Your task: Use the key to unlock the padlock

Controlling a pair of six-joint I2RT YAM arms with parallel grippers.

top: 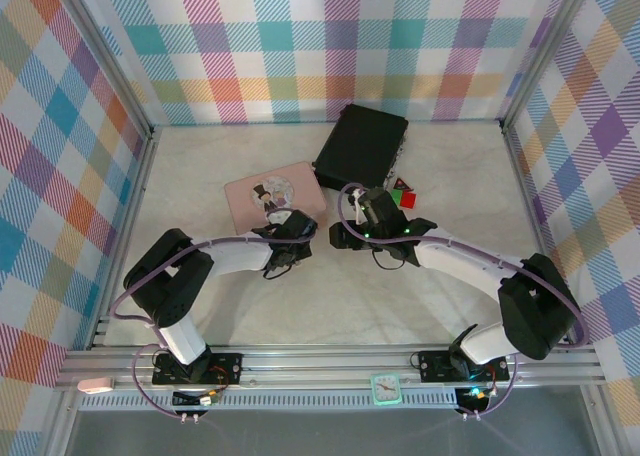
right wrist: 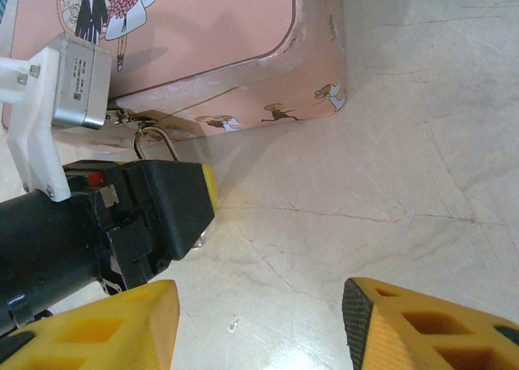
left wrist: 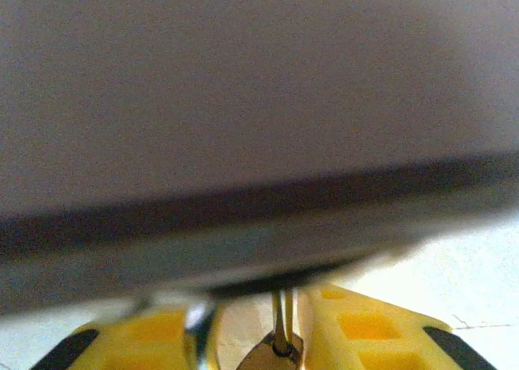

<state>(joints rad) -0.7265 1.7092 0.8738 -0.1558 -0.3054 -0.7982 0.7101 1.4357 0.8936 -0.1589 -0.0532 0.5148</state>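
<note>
The padlock (left wrist: 276,355) hangs at the front edge of the pink tin (top: 272,198). Its brass body and thin silver shackle sit between the yellow fingers (left wrist: 365,329) of my left gripper (left wrist: 247,337), which is closing on it. In the right wrist view the shackle (right wrist: 151,130) loops up to the tin's clasp, and the left gripper's black body (right wrist: 154,208) hides the padlock's body. My left gripper (top: 290,228) lies against the tin's near side. My right gripper (top: 342,236) faces it from the right, open (right wrist: 259,305) over bare table. The key is hidden.
A black box (top: 362,146) lies behind the tin at the back centre. Red and green blocks (top: 403,194) sit just right of my right wrist. Checked walls close the table on three sides. Pale table surface (top: 330,306) stretches toward the near edge.
</note>
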